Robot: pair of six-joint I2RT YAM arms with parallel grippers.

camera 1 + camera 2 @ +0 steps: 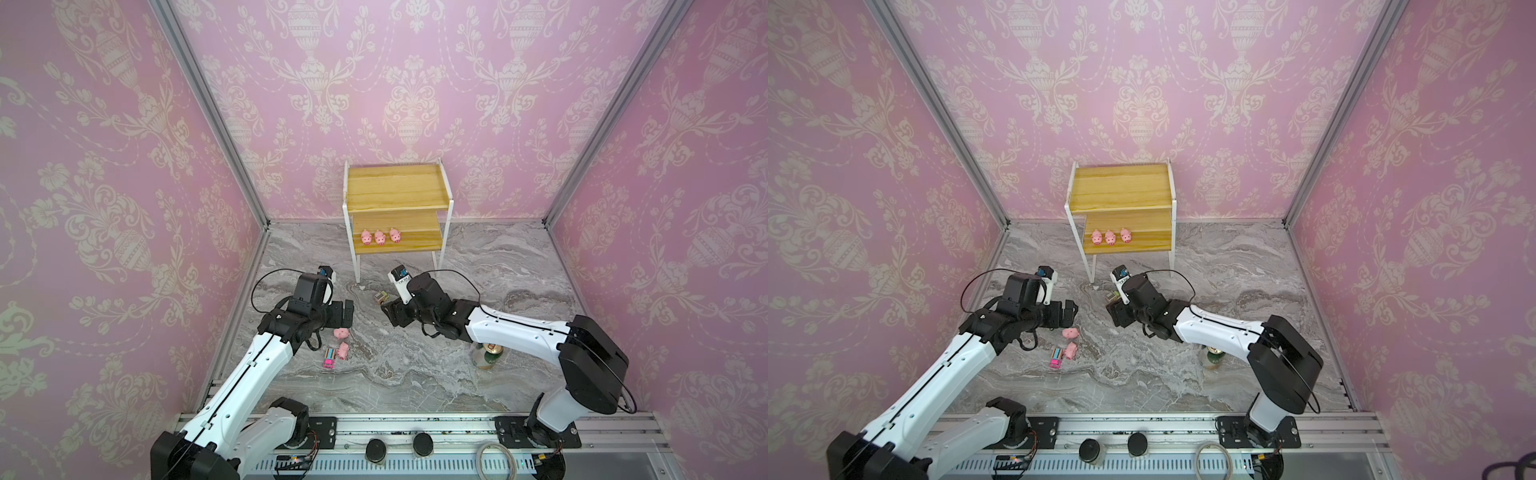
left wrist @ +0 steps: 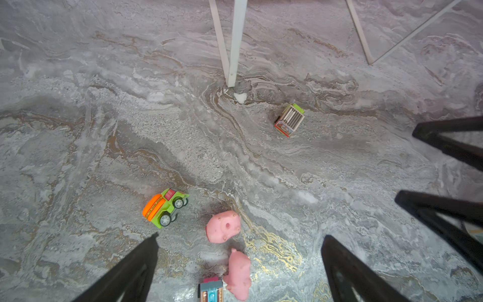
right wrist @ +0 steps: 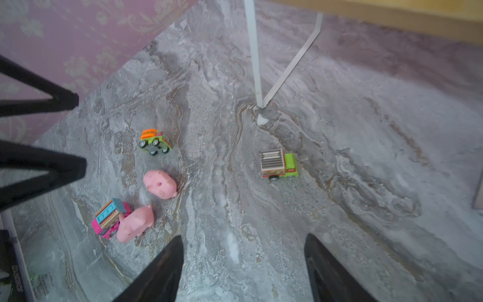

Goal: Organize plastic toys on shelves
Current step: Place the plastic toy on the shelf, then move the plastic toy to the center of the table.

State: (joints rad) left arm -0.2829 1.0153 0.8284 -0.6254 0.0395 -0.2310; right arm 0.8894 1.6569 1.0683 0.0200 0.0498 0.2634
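The shelves [image 1: 399,187] stand at the back, with three pink pigs [image 1: 380,237] in a row on the lower board. On the table lie two more pigs [image 1: 341,332] [image 1: 343,350], the nearer one touching a pink-blue truck [image 1: 329,358]. A brown-green truck [image 1: 380,297] sits near a shelf leg. An orange-green truck [image 2: 164,208] shows only in the wrist views. My left gripper [image 2: 240,236] hangs open above the two loose pigs [image 2: 223,226]. My right gripper [image 3: 244,236] is open over bare table, the brown-green truck [image 3: 278,163] just ahead of it.
A green-gold can [image 1: 488,353] stands partly hidden under my right forearm. The white shelf legs [image 2: 236,41] reach the table close to both grippers. Pink patterned walls close in the left, back and right sides.
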